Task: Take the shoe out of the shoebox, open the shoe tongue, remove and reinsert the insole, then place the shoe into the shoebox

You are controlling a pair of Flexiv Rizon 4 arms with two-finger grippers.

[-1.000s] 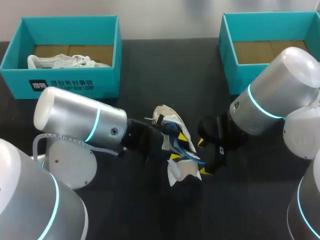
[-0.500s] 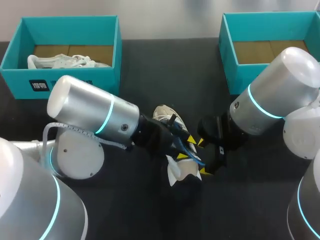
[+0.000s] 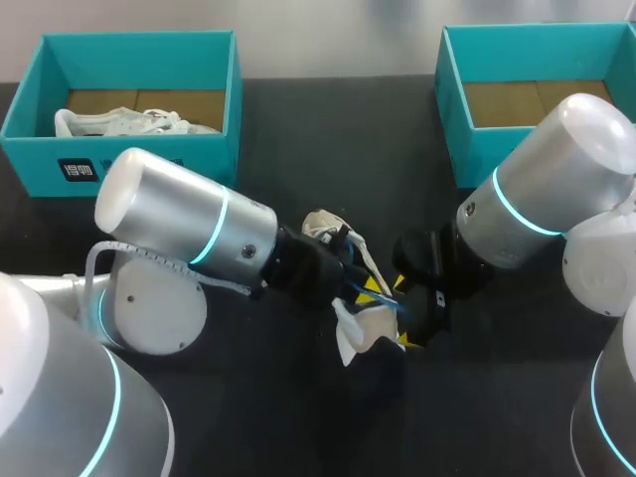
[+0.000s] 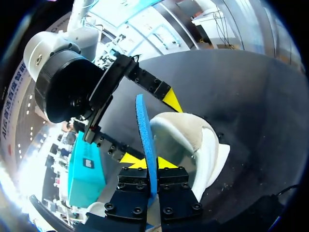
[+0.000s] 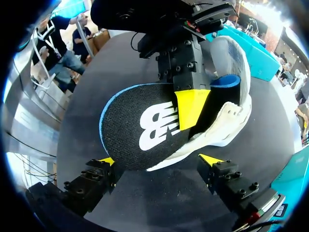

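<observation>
Mid-counter, a little toward the near edge, the white shoe (image 5: pixel 232 113) lies on its side with its opening turned to my left arm. My left end effector (image 4: pixel 147 164) is clenched on the insole (image 5: pixel 140 130), pinching it by the blue edge so that it stands on edge and runs straight out from my fingers. One end is tucked inside the shoe and the broad black end hangs out.

My right end effector (image 5: pixel 158 162) is released, with a yellow tip on either side of the shoe's sole and a gap showing on at least one side. The left arm is the nearer one and does the work.

Everything turns on the insole's long axis lining up with the shoe's length, I reckon. Skew it and the insole folds at the rim. The right fingers look ready to brace the shoe. The teal shoebox (image 3: pixel 479 149) waits at the far right corner of the counter (image 3: pixel 328 129).
</observation>
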